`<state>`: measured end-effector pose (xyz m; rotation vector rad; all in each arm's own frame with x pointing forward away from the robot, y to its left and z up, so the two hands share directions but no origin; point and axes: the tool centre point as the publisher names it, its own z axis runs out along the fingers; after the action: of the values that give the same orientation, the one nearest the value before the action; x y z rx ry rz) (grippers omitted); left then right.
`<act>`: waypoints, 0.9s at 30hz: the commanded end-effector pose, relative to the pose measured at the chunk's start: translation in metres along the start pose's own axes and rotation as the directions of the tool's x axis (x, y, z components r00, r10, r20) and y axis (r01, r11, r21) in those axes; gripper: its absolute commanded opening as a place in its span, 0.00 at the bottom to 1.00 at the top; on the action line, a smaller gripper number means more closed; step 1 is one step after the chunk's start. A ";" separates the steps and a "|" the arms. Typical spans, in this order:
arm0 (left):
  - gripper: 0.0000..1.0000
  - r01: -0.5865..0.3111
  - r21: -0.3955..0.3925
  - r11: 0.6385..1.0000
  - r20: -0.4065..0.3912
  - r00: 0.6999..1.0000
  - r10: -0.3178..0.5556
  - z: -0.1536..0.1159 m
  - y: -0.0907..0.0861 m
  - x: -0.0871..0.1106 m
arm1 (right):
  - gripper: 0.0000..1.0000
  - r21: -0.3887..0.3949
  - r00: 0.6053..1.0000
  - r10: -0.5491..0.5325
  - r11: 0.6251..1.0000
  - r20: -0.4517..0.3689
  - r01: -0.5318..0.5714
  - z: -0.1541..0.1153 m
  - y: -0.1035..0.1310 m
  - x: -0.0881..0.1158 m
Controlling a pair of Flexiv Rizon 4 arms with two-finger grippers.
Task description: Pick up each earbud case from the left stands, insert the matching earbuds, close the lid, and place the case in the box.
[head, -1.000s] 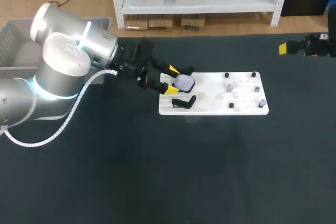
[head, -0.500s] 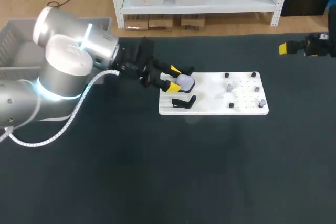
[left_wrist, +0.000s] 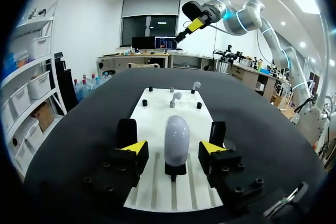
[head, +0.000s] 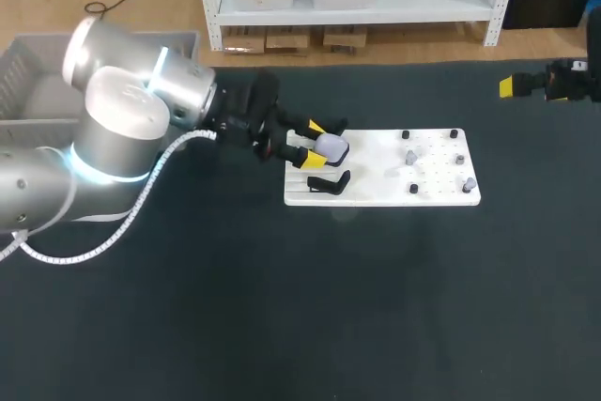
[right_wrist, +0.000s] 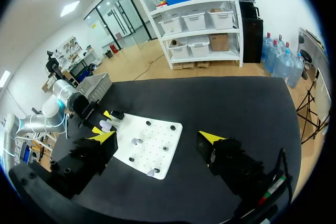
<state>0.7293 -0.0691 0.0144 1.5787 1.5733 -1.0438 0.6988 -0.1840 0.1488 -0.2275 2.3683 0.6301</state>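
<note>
A pale earbud case [head: 331,146] [left_wrist: 177,139] stands upright on a black stand at the left end of the white board [head: 432,192] [left_wrist: 157,109]. My left gripper [head: 313,140] [left_wrist: 173,149] straddles it, one yellow-tipped finger on each side. A gap shows between each fingertip and the case, so the gripper is open. A black piece [head: 329,181] lies just nearer on the board; whether it is a stand or a case I cannot tell. White earbuds [head: 410,156] [left_wrist: 175,97] sit on pegs further along the board. My right gripper [head: 512,86] [right_wrist: 157,137] hangs open, high over the table's far right.
A grey box [head: 28,82] stands off the table's far left, behind my left arm. Several black pegs [head: 454,134] stick up from the right half of the board. Dark table surface surrounds the board on all sides.
The left gripper's fingers have drawn closer together around the pale case, and the arm has edged slightly toward the board. The right arm has not moved.
</note>
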 end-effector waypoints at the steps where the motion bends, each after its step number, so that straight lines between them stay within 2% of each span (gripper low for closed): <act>1: 0.58 -0.003 -0.007 1.000 0.006 1.000 0.003 0.000 -0.003 0.002 | 1.00 0.002 1.000 0.000 1.000 -0.001 0.000 0.000 0.001 0.000; 9: 0.58 -0.007 -0.007 1.000 0.009 1.000 0.007 0.000 -0.005 0.001 | 1.00 0.002 1.000 0.000 1.000 -0.001 0.000 0.000 0.001 0.000; 13: 0.55 -0.011 -0.007 1.000 0.009 1.000 0.011 0.001 -0.005 0.001 | 1.00 0.002 1.000 0.000 1.000 -0.001 0.000 0.000 0.001 0.000; 16: 0.49 -0.016 -0.007 1.000 0.007 1.000 0.016 0.002 -0.004 0.001 | 1.00 0.002 1.000 0.000 1.000 -0.001 0.000 0.000 0.001 0.000; 27: 0.46 -0.034 -0.009 0.999 0.002 0.999 0.034 0.007 -0.005 0.000 | 1.00 0.002 1.000 0.000 1.000 -0.001 0.000 0.000 0.001 0.000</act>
<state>0.7253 -0.0731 0.0129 1.5927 1.5441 -1.0248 0.6988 -0.1840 0.1488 -0.2275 2.3683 0.6302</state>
